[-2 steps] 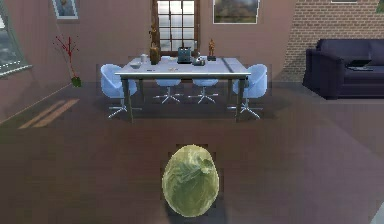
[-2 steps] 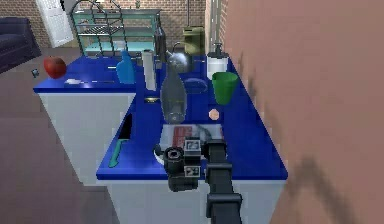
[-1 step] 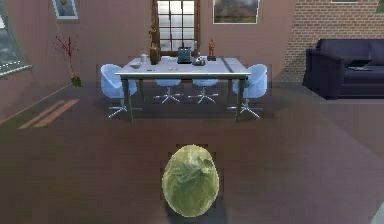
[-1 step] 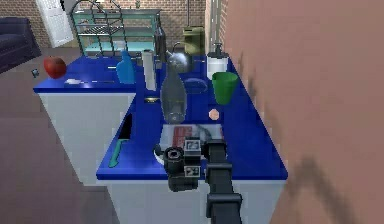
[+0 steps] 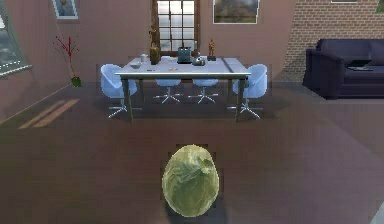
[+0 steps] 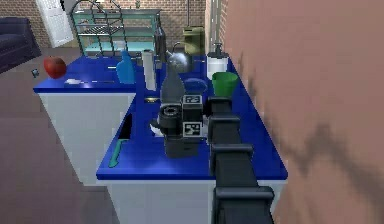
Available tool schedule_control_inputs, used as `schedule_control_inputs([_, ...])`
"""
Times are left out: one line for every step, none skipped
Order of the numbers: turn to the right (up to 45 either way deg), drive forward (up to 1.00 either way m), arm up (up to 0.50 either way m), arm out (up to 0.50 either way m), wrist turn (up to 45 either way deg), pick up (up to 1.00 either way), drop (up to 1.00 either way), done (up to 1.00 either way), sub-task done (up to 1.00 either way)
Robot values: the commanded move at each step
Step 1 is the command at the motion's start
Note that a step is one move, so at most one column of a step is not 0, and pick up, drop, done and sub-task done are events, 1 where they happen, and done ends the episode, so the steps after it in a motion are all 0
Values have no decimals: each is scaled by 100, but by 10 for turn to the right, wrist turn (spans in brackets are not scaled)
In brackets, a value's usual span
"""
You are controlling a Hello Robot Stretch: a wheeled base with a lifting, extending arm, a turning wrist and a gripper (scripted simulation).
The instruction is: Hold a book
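Book: cannot pick it out among the small shapes, so cannot place it against the fingers [image 6: 168, 120]. Dark and thin, just left of two white marked squares [image 6: 192, 127], at the far end of the dark square arm [image 6: 238, 170], above a glossy blue desk [image 6: 258, 135] on white cabinets. Cannot tell whether grasping anything or released: dark shapes crowd the desk right there.

From the fingers:
- At 12 o'clock, a rounded grey kettle [image 6: 180, 58].
- At 2, a green cup [image 6: 225, 83].
- At 11, a white cylinder [image 6: 149, 70] beside a blue bottle [image 6: 125, 70].
- At 10, well apart, a round red apple [image 6: 55, 67].
- At 8, a thin green stick [image 6: 118, 152] near the edge.

In the forward view:
- At 12, a long desk [image 5: 180, 72] ringed by pale blue shell chairs [image 5: 115, 80].
- At 2, a dark sofa [image 5: 345, 65].
- At 6, a bumpy yellow-green ball [image 5: 190, 180] on dark floor [image 5: 80, 160].
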Motion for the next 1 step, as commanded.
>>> schedule_control_inputs([0, 0, 0, 0, 0, 0, 0, 100, 0])
